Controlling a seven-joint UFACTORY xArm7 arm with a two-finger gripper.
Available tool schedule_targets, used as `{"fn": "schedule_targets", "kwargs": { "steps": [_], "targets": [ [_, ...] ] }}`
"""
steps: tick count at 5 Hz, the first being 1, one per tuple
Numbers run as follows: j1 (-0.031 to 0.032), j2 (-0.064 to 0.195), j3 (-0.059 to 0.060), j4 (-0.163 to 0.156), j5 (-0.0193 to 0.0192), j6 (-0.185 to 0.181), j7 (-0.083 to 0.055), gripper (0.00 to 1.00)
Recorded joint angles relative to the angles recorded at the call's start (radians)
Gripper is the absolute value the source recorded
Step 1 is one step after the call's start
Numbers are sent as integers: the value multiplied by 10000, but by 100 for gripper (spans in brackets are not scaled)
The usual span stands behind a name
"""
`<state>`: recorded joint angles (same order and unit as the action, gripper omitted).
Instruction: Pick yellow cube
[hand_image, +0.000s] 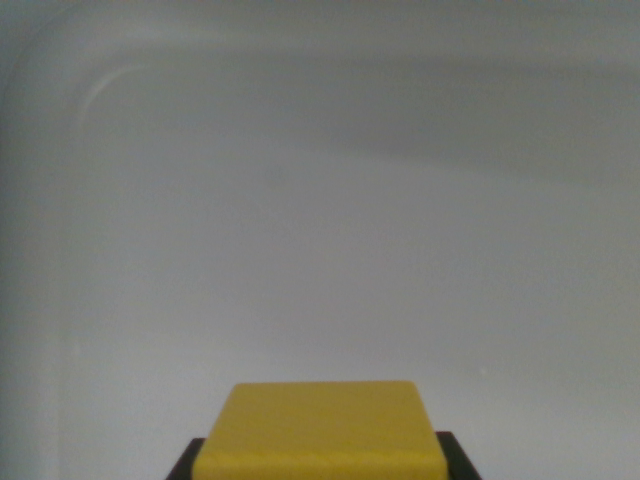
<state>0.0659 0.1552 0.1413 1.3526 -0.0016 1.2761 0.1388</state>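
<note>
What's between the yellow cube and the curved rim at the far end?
Nothing: the wrist view shows only bare pale grey surface from the cube up to the rim.

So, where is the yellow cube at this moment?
In the wrist view the yellow cube sits at the bottom edge, centred, with dark parts showing beside its lower corners and a pale grey surface beyond.

Pale grey-white tray (300, 250), smooth bare floor, rounded corner at wrist view's upper left

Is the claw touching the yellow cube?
Touching, it seems: the wrist view shows dark claw parts meeting the yellow cube at both lower sides, no gap visible.
</note>
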Motion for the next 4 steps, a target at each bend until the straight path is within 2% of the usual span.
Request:
{"fn": "schedule_targets", "kwargs": {
  "steps": [1, 2, 3, 4],
  "targets": [
    [-8, -157, 7, 290, 27, 445, -12, 100],
    [-8, -157, 7, 290, 27, 445, -12, 100],
    [-15, -307, 14, 567, 52, 872, -23, 100],
    [-15, -307, 14, 567, 52, 872, -23, 100]
  ]
}}
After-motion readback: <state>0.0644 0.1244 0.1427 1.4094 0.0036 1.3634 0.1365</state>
